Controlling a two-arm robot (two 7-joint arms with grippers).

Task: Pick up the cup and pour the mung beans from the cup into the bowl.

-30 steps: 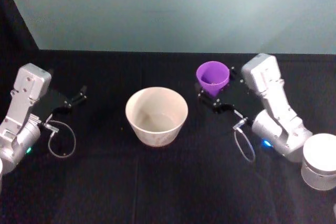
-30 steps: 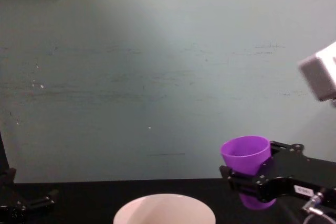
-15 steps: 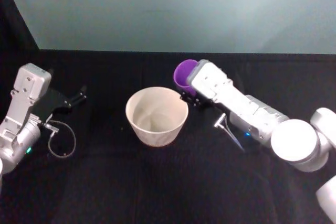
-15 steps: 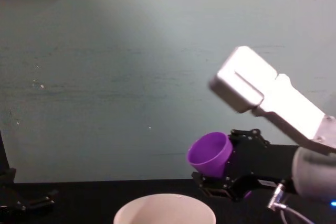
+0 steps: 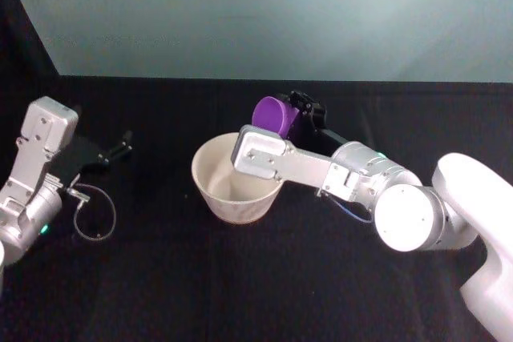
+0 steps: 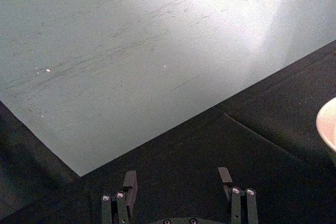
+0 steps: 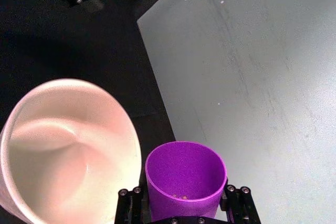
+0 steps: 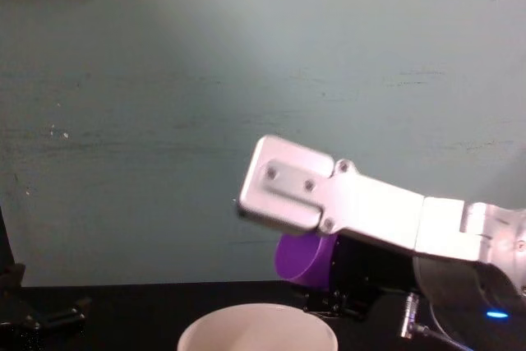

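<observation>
The purple cup [image 5: 272, 115] hangs tilted over the far right rim of the pale bowl [image 5: 210, 152], its mouth turned toward the bowl. My right gripper [image 5: 298, 120] is shut on the cup from the right. In the right wrist view the cup [image 7: 185, 174] sits between the black fingers [image 7: 129, 202], with the bowl [image 7: 31, 103] just beside it. A few mung beans [image 7: 181, 196] lie inside the cup's wall. From the chest the cup [image 8: 301, 257] shows behind the right wrist link, above the bowl's rim [image 8: 256, 315]. My left gripper [image 5: 119, 148] rests open at the far left.
The black table [image 5: 240, 278] ends at a pale green wall [image 5: 256, 14] close behind the bowl. A loose cable loop [image 5: 94, 215] lies by the left arm. The left wrist view shows the left gripper [image 6: 177, 179] over bare cloth, the bowl's edge [image 6: 326, 129] off to one side.
My right arm has swung the cup leftward from beside the bowl to over its rim and tipped it from upright toward the bowl. The left arm has not moved.
</observation>
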